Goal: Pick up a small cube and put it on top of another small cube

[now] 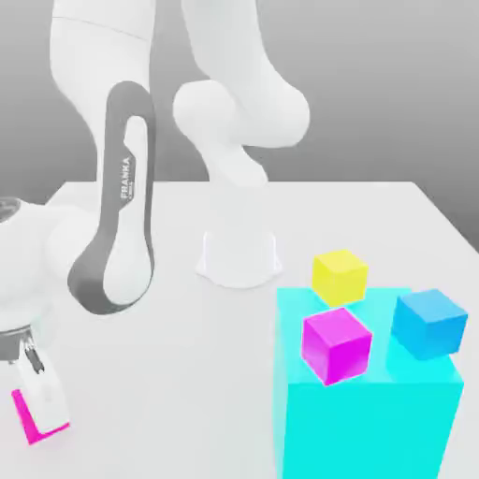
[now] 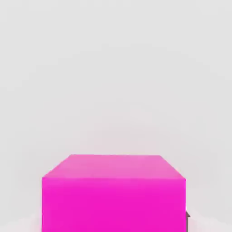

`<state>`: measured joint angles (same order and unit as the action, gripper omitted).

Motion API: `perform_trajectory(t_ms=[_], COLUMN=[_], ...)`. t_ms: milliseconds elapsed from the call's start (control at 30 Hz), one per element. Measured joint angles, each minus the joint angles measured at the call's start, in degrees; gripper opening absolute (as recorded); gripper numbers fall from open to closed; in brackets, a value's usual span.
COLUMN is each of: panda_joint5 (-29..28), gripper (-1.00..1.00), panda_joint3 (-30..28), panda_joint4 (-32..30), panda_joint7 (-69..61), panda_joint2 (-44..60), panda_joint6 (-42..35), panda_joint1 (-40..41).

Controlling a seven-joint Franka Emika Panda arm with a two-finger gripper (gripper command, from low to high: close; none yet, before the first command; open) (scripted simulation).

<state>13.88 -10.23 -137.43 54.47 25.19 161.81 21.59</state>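
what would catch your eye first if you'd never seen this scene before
The big cyan block at the exterior view's lower right, carrying yellow, purple-magenta and blue cubes. Then, at lower left, the gripper, jaws shut on the small hot-pink cube.

white table point(image 1: 374, 224) w/ robot base point(image 1: 239, 257), big cyan block point(image 1: 370, 421) & small hot-pink cube point(image 1: 33, 421) held in the gripper

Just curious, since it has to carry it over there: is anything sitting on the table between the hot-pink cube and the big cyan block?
No. In the exterior view, the table between the hot-pink cube and the cyan block is bare.
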Motion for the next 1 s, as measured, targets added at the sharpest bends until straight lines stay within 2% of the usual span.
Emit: perform_trajectory(t_ms=[167, 300, 400, 700, 1000], panda_joint5=[-4.82, -6.61, -10.93, -27.21, -47.05], gripper=[-1.0, -1.0, -1.0, -1.0, -1.0], panda_joint3=[-3.05, 2.71, 5.43, 10.43, 16.45], panda_joint4=[-1.64, 1.21, 3.78, 11.58, 20.51], panda_joint7=[2.98, -5.84, -12.94, -33.56, -53.28], panda_joint2=[-8.62, -7.98, -7.48, -8.02, -12.04], panda_joint6=[-6.78, -7.85, -10.53, -21.89, -37.93], panda_joint1=[-2.54, -4.28, -5.64, -12.4, -22.67])
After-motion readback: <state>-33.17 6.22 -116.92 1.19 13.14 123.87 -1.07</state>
